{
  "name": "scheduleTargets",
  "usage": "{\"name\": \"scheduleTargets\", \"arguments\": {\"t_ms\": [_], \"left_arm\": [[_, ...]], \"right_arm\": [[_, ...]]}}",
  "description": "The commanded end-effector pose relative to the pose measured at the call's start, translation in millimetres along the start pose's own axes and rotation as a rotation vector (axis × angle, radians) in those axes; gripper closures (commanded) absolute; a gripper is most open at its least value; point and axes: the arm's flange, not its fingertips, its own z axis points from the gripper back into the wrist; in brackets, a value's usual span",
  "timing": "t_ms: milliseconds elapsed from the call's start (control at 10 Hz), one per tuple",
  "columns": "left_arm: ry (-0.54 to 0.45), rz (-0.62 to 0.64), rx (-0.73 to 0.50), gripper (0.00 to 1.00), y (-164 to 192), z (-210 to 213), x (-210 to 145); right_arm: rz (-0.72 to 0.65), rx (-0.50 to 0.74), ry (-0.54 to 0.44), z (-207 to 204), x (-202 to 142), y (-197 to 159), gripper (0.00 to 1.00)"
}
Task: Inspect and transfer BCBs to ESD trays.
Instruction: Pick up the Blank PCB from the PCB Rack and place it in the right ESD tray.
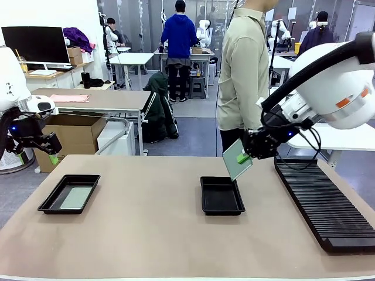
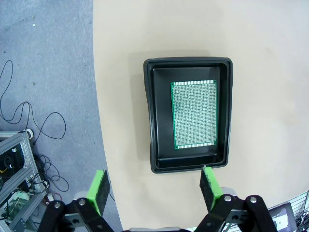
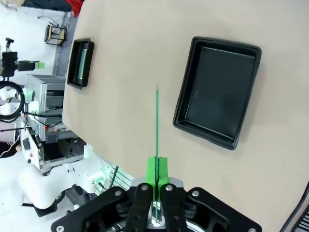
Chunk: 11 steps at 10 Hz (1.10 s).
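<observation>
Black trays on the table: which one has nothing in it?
The middle tray, below the right gripper, is empty. The other tray, at the table's left, already has a board lying in it.

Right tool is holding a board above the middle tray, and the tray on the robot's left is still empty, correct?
Not quite. The left tray already holds a board, as the left wrist view shows. The rest stands: the right tool is shut on another board above the empty middle tray.

On the table (image 1: 152,234), one tray (image 1: 69,194) lies at the left with a board (image 1: 77,197) flat in it; a second tray (image 1: 221,195) lies near the middle; the slotted rack (image 1: 325,202) lies at the right; the right gripper (image 1: 243,157) holds another board (image 1: 236,161) above the middle tray's far right corner.
</observation>
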Motion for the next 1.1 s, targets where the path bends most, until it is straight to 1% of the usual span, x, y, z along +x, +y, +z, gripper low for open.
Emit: {"name": "scheduleTargets", "arguments": {"t_ms": [0,300,600,700,1000], "left_arm": [[-0.004,0.002,0.002,0.0,0.8,-0.9,-0.6],[-0.004,0.002,0.002,0.0,0.8,-0.9,-0.6],[-0.004,0.002,0.002,0.0,0.8,-0.9,-0.6],[-0.004,0.002,0.002,0.0,0.8,-0.9,-0.6],[-0.004,0.002,0.002,0.0,0.8,-0.9,-0.6]], "right_arm": [[-0.026,0.042,-0.034,-23.0,2.5,-6.4,0.98],[-0.051,0.061,-0.061,-54.0,4.9,-27.5,0.98],[-0.051,0.106,-0.062,-80.9,13.0,-45.7,0.98],[-0.056,0.121,-0.083,-87.0,14.0,-50.8,0.98],[-0.064,0.137,-0.097,-106.9,21.0,-62.0,0.98]]}}
